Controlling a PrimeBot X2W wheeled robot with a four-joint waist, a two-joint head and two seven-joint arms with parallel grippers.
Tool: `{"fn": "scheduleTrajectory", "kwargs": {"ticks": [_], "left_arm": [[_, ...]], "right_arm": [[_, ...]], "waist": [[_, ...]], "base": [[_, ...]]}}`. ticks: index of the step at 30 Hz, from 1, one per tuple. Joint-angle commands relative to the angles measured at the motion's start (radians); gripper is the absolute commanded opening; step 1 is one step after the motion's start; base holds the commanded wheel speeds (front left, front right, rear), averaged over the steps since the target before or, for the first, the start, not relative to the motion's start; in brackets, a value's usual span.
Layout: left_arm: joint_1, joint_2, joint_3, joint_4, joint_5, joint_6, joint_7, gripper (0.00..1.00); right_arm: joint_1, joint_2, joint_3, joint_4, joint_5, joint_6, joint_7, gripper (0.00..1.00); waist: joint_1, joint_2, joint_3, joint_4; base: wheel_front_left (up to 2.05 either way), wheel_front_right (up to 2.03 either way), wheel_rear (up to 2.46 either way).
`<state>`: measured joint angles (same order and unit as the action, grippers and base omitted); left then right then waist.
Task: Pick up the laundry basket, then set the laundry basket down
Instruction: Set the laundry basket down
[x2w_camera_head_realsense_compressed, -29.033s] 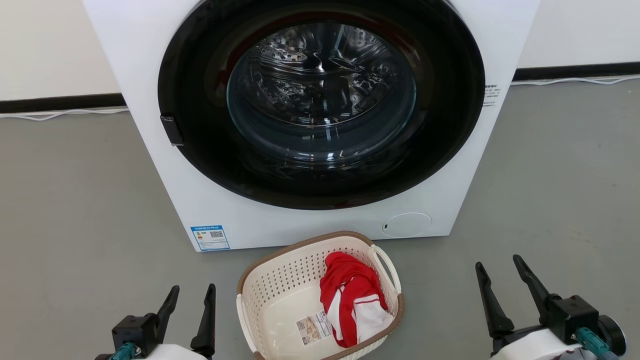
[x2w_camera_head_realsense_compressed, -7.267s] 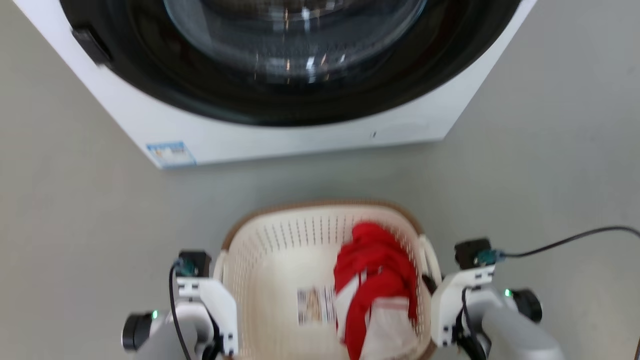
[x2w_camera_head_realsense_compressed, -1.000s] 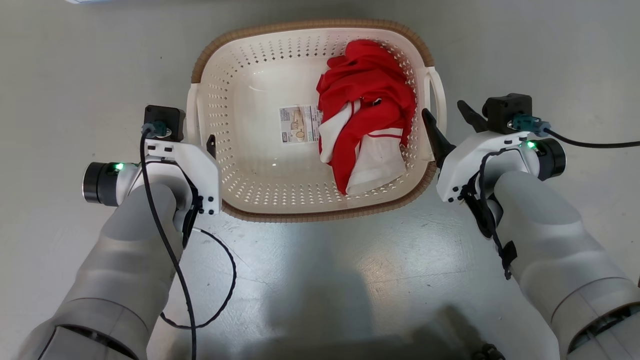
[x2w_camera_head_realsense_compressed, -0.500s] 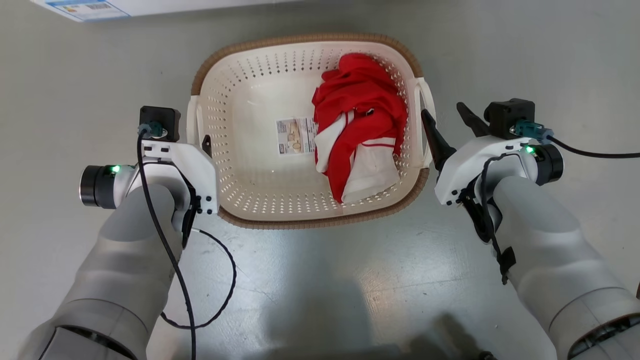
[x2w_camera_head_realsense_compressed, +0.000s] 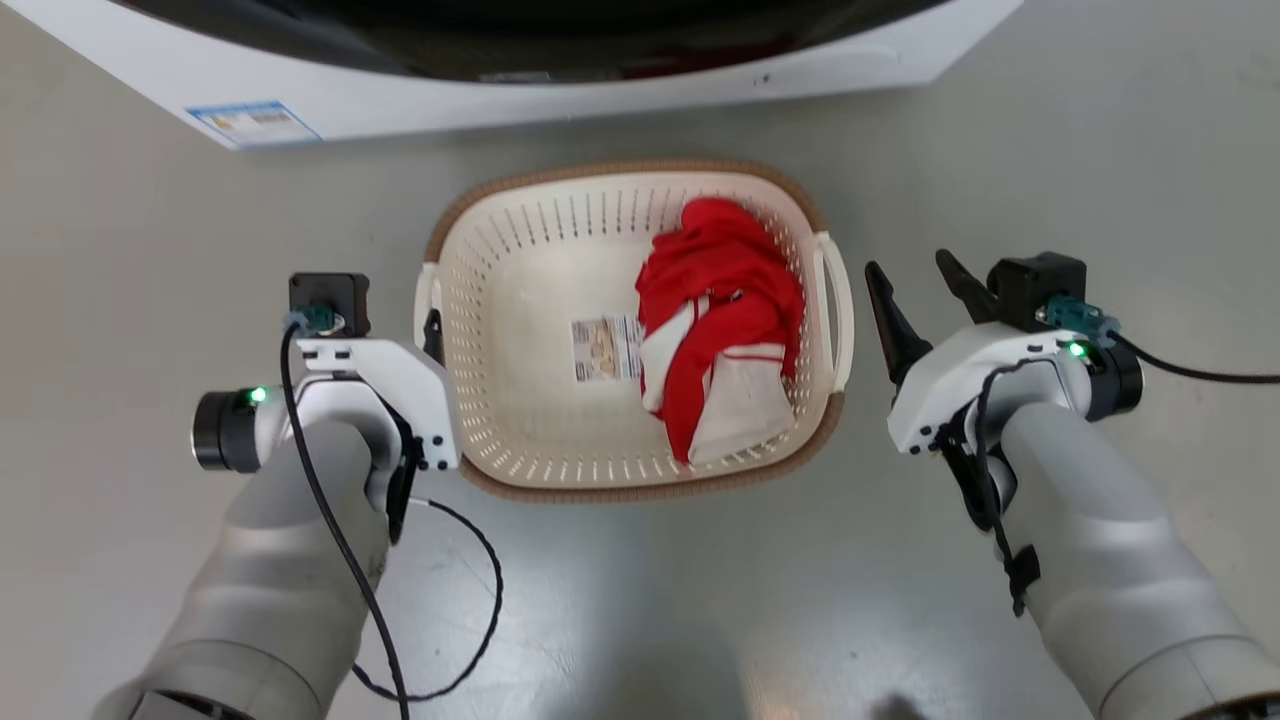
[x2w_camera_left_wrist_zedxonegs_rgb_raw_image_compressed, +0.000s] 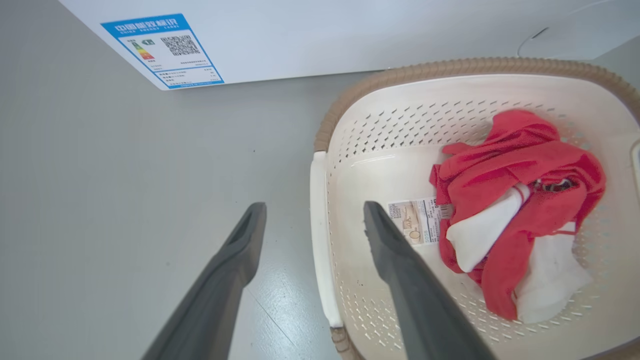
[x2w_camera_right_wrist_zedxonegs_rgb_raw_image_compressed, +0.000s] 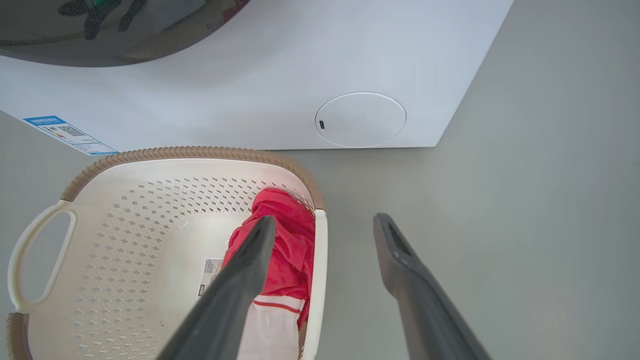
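Right tool stood open, had drawn clear of laundry basket to its left | left tool open, straddled handle, ungripped | set-down judged complete.

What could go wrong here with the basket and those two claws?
The left gripper is open with one finger inside the basket and one outside its left handle; pulling away sideways might snag and tip it. The loose cable looping under the left arm could also catch.
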<state>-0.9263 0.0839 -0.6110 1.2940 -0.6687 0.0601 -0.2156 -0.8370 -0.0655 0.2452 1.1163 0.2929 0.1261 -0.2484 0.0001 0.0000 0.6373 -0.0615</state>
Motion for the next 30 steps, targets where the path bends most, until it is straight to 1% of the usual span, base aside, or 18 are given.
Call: {"fn": "scheduleTrajectory", "kwargs": {"ticks": [1,6,13,19,20,30], "left_arm": [[0.033,0.019,0.024,-0.008,-0.006,-0.011,-0.019,1.00],[0.090,0.017,0.035,-0.008,-0.020,-0.023,-0.037,1.00],[0.173,0.013,0.063,-0.026,-0.045,-0.037,-0.045,1.00],[0.258,0.031,0.099,-0.134,-0.031,-0.024,-0.046,1.00],[0.258,0.031,0.099,-0.134,-0.031,-0.024,-0.046,1.00],[0.425,0.051,0.187,-0.346,0.022,-0.011,-0.046,1.00]], "right_arm": [[0.057,0.014,-0.013,-0.028,-0.031,0.005,-0.013,1.00],[0.117,0.014,-0.081,-0.065,-0.098,0.005,-0.013,1.00],[0.203,0.014,-0.137,-0.115,-0.163,0.005,-0.013,1.00],[0.277,0.013,-0.169,-0.175,-0.203,0.005,-0.013,1.00],[0.277,0.013,-0.169,-0.175,-0.203,0.005,-0.013,1.00],[0.397,-0.002,-0.168,-0.283,-0.227,0.005,-0.013,1.00]], "waist": [[-0.0001,0.0000,-0.058,0.009],[-0.0001,0.0000,-0.157,0.014],[-0.0001,0.0000,-0.286,0.017],[-0.0001,0.0000,-0.376,0.025],[-0.0001,0.0000,-0.376,0.025],[-0.0001,0.0000,-0.497,0.038]], "base": [[0.00,0.00,0.00],[0.00,0.00,0.00],[0.00,0.00,0.00],[0.00,0.00,0.00],[0.00,0.00,0.00],[0.00,0.00,0.00]]}}
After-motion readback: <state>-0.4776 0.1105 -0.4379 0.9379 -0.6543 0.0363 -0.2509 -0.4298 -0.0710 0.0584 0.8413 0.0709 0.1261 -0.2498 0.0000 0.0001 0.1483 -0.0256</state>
